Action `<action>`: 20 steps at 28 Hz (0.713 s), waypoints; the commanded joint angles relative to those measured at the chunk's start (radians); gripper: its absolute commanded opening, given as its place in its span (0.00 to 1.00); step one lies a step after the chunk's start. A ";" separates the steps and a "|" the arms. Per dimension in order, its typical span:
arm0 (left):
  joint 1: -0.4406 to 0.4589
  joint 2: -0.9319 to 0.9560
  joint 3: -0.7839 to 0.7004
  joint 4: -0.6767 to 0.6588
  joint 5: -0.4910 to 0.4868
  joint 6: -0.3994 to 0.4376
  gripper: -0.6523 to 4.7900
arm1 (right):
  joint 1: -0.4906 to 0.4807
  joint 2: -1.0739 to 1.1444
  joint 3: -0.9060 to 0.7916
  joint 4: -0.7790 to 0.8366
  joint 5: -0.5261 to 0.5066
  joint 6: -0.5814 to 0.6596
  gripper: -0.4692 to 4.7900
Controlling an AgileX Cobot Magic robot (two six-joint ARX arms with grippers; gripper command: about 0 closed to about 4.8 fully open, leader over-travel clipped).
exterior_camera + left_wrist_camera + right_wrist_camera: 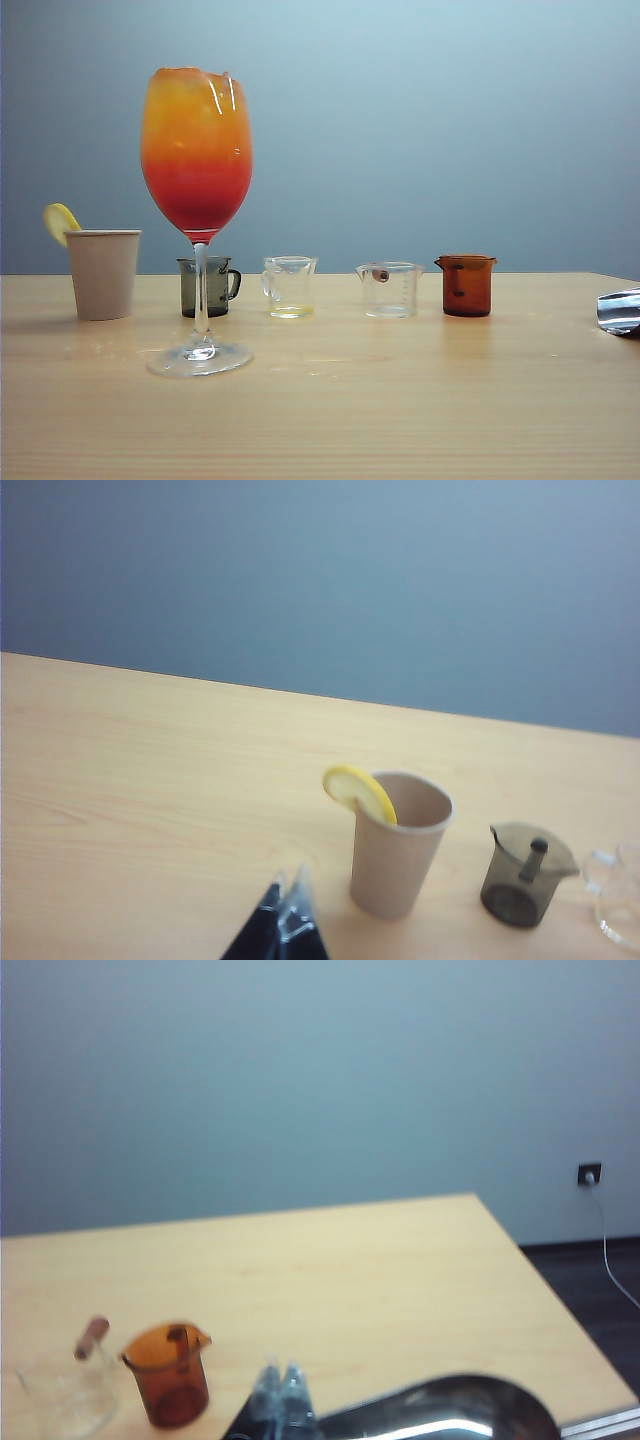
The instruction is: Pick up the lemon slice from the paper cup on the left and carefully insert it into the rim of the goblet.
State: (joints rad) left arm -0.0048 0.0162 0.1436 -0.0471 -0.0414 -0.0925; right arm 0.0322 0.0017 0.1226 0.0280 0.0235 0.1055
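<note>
lemon slice (360, 792) perched on paper cup (395, 847) rim, left of frame: thin, soft, slippery; pinch exposed rind. left pincer (283, 920) shut, empty; right pincer (280, 1392) looks shut, empty, lower centre.

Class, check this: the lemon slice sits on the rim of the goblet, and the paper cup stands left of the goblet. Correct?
Not quite. The lemon slice sits on the rim of the paper cup, not the goblet, as the exterior view shows. The cup does stand left of the goblet.
</note>
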 commanded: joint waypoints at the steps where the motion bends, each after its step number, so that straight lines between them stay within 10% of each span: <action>1: 0.001 0.048 0.074 -0.007 -0.011 -0.008 0.11 | 0.000 0.020 0.086 -0.057 -0.001 -0.001 0.08; 13: 0.001 0.452 0.351 0.091 0.013 0.132 0.11 | 0.000 0.304 0.458 -0.117 -0.241 -0.005 0.08; 20: 0.010 0.623 0.432 0.114 0.229 0.215 0.11 | 0.004 0.445 0.599 -0.163 -0.401 -0.006 0.08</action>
State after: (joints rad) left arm -0.0040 0.6228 0.5632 0.0540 0.1135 0.1059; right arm 0.0322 0.4389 0.7006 -0.1173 -0.3393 0.1028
